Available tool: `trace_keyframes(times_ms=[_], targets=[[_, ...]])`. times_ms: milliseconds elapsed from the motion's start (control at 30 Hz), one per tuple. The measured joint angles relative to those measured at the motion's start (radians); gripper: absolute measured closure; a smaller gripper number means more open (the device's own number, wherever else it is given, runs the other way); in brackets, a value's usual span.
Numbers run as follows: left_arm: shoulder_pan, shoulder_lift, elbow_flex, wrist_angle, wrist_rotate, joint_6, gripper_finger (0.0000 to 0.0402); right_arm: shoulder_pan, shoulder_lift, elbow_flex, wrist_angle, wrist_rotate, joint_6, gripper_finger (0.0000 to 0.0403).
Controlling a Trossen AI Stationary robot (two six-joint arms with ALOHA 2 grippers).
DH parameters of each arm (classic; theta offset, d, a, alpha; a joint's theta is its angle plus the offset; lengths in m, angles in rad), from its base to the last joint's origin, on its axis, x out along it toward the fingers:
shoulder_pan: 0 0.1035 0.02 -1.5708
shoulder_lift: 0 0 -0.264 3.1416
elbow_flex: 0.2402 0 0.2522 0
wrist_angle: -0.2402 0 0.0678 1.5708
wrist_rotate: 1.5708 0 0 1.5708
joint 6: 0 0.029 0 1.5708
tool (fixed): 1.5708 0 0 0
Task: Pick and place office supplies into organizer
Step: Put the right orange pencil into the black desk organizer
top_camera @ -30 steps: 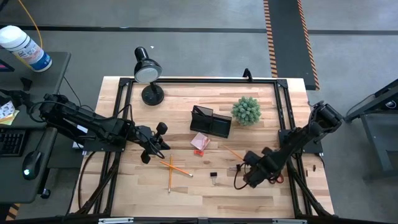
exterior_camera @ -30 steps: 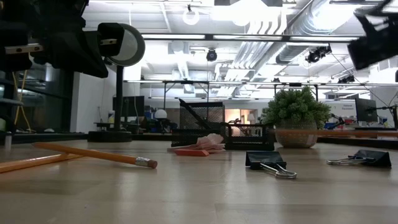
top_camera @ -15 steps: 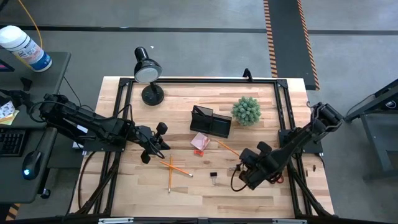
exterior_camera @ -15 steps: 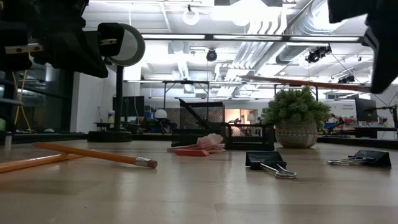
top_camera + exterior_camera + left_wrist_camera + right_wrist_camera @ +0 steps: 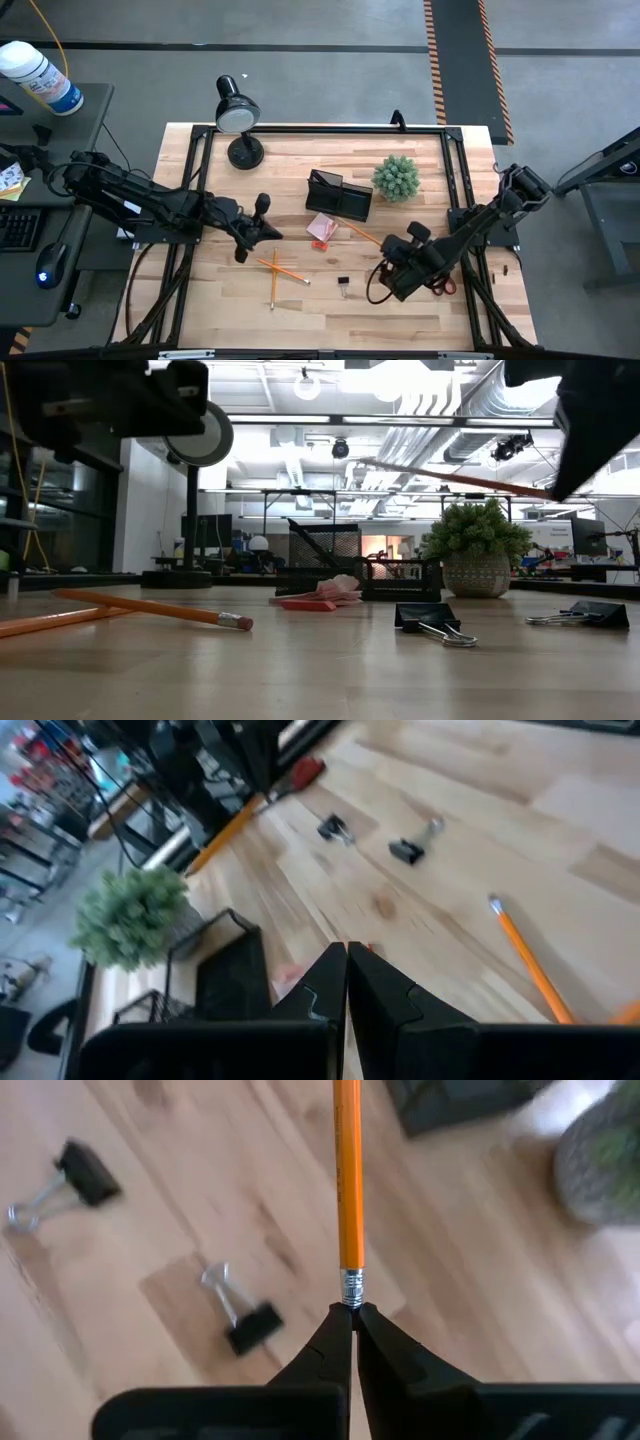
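Note:
My right gripper (image 5: pixel 388 250) is shut on an orange-yellow pencil (image 5: pixel 362 236), near the table's right side, in front of the black organizer (image 5: pixel 340 196). In the low view the pencil (image 5: pixel 455 477) slants in the air. My left gripper (image 5: pixel 272 233) hovers shut and empty left of the pink sticky-note pad (image 5: pixel 321 228). Two more pencils (image 5: pixel 282 268) lie crossed on the table. Binder clips (image 5: pixel 343 286) lie near the front. The red-handled scissors (image 5: pixel 442 286) lie partly under my right arm. My right gripper pinches the pencil's eraser end (image 5: pixel 350 1292) between its two fingertips. The pencil points straight on from the fingers, along them, toward the organizer. It is lifted clear of the table, and its free end (image 5: pixel 372 461) stands higher than the held end.
A green spiky plant ball (image 5: pixel 396 177) sits right of the organizer. A black desk lamp (image 5: pixel 238 116) stands at the far left corner. A black frame (image 5: pixel 455 190) rims the table. There is bare wood along the near edge.
My right gripper has risen and moved toward the table's left, carrying the pencil from a low, level lie up into a slant with its free end high. My left gripper has shifted a little toward the table's right.

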Motion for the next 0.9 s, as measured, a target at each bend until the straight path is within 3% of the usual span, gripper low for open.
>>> trace_keyframes(times_ms=[233, 400, 700, 900], targets=[[0.000, 0.000, 0.000, 0.118, 0.003, 0.047, 0.0399, -0.001, 0.000, 0.000, 0.042, 0.120, -0.051, 0.0402], [0.000, 0.000, 0.000, 0.253, 0.075, 0.088, 0.0399, -0.020, 0.000, 0.000, 0.096, 0.196, -0.117, 0.0402], [0.000, 0.000, 0.000, 0.441, 0.105, 0.091, 0.0399, -0.063, 0.000, 0.000, 0.305, 0.336, -0.378, 0.0402], [0.000, 0.000, 0.000, 0.463, 0.157, 0.036, 0.0399, -0.064, 0.000, 0.000, 0.439, 0.490, -0.568, 0.0402]])
